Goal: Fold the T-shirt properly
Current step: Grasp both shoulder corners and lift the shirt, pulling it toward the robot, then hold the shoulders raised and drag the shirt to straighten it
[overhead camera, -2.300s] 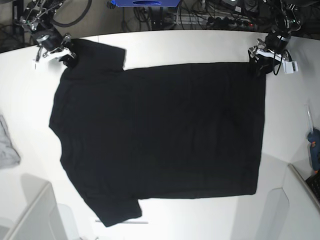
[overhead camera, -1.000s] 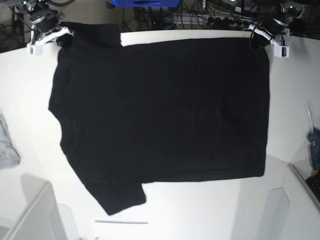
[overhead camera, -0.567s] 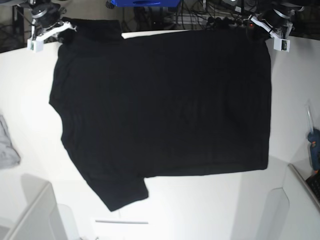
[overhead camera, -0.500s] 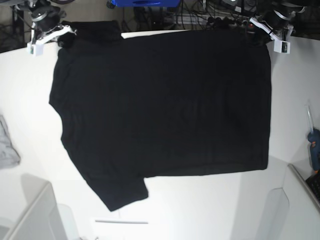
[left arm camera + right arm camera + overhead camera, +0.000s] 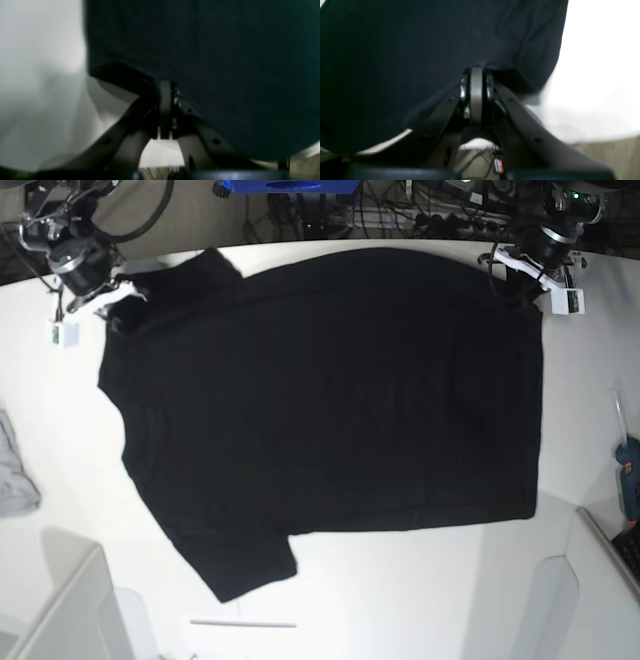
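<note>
My left claw (image 5: 527, 280) and right claw (image 5: 108, 298) are each pinching a far corner of the T-shirt (image 5: 320, 410), which is partly lifted off the white bench (image 5: 400, 600). I'd worry the thin cloth slips from either pinch, or uneven pulling skews the far edge, wrinkling the body and spoiling the fold.

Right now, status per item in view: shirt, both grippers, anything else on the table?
T-shirt: far edge lifted off the white table, near part still lying on it, plain black side up, unfolded, its two far corners pinched.
Left gripper: fingers shut on the T-shirt's far corner at the hem end.
Right gripper: fingers shut on the T-shirt's far corner by the sleeve.
Grey cloth: crumpled at the table's edge, untouched.
</note>
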Robot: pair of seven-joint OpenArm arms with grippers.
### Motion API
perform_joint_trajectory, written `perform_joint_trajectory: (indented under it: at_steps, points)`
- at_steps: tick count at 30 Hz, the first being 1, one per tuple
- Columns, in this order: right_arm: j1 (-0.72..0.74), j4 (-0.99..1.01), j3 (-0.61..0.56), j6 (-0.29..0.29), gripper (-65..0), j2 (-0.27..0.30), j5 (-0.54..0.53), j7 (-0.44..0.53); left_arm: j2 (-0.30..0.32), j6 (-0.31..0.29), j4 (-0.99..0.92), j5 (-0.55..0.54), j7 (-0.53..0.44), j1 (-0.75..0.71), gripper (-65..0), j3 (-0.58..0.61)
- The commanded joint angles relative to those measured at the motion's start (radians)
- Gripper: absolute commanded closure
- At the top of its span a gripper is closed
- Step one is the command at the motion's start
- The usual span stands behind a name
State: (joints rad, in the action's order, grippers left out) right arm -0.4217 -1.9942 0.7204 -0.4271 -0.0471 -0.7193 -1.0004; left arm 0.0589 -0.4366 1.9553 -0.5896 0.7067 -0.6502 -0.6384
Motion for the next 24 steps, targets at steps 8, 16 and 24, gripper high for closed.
perform_joint_trajectory:
  at_steps: [8,16,24]
  points:
    - [0.156,0.016,-0.002,0.014,0.0,0.01,-0.016,-0.064,0.005,0.014,-0.003,-0.007,-0.02,0.077,0.0,-0.008]
    - [0.266,0.117,-0.005,0.075,0.0,0.02,-0.016,-0.064,0.005,0.101,-0.027,-0.013,-0.02,0.165,0.0,-0.005]
    - [0.364,0.278,-0.006,0.076,0.0,0.023,-0.016,-0.064,0.003,0.17,-0.029,-0.007,-0.02,0.234,0.0,-0.001]
